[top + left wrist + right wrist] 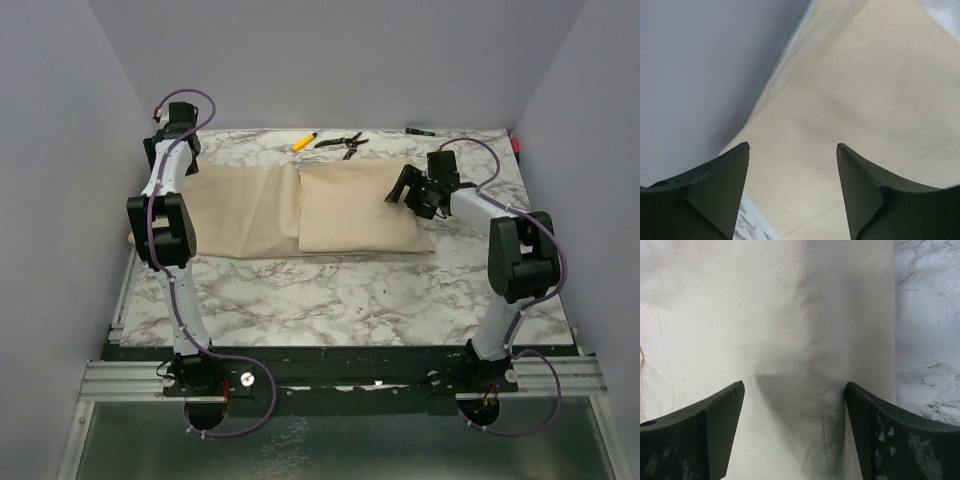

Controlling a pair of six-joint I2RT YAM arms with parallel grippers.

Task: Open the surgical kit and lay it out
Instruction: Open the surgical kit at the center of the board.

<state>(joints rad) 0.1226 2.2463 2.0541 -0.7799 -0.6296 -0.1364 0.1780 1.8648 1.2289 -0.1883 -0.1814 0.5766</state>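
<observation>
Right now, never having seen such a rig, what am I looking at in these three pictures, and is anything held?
Two robot arms are bolted to the near edge of a marble table. The wide picture comes from a fixed camera above and behind them. The other two come from a camera on each wrist, so the dark shapes at the bottom are that arm's own fingers. On the table lies a beige cloth wrap, one flap spread out to the left, the rest folded. Behind it sit a yellow pen and black-handled pliers. The left gripper and right gripper both hover open over the cloth, holding nothing.
</observation>
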